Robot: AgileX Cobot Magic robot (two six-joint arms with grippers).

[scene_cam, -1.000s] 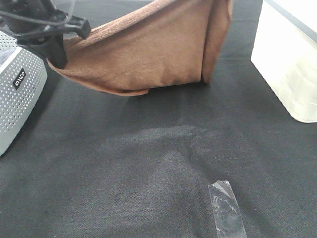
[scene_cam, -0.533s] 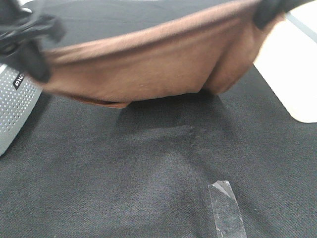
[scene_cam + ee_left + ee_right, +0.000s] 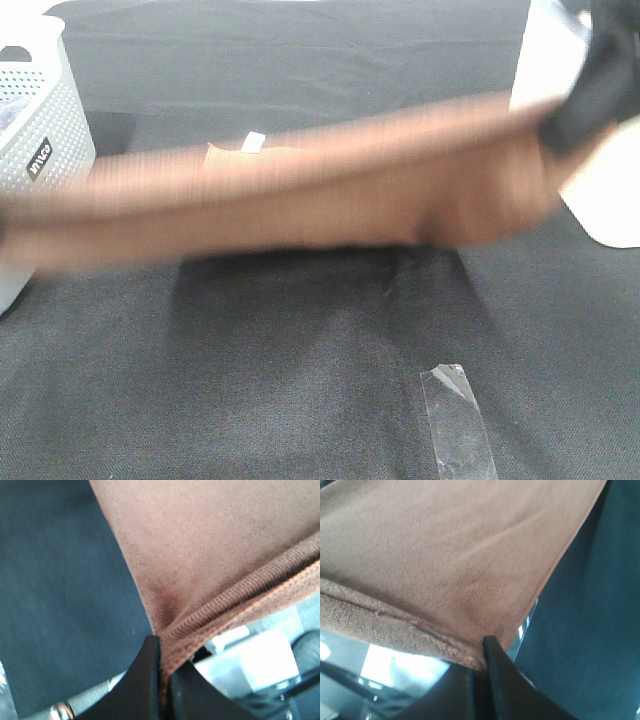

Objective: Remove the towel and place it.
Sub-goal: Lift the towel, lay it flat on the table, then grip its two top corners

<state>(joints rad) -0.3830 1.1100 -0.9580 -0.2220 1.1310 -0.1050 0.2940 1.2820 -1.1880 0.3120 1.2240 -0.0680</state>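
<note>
Brown plush cloth, one item: the towel (image 3: pixel 300 195). We record it stretched wide across the exterior high view as a long, blurred band, held up over the black table cloth (image 3: pixel 250 380), its right end higher than its left. A small white tag (image 3: pixel 254 142) sits at its upper edge, left of middle. The stitched hem (image 3: pixel 240 600) shows plainly in the left wrist view.

Left gripper (image 3: pixel 161 652): black jaws pressed together on the towel's hemmed edge, with cloth pinched between them. In the high view we can hardly make this gripper out at the left border.

Right gripper (image 3: pixel 479 665): jaws likewise clamped on the hem at the towel's other end. From above it is a dark blur at upper right.

White perforated basket (image 3: pixel 45 120): far left, behind the towel's left end, with a dark label on its wall that we cannot read.

White container (image 3: pixel 600 215): far right, partly behind the right gripper.

Strip of clear tape (image 3: pixel 458 420): on the table cloth near the front, right of middle, well apart from the towel.
</note>
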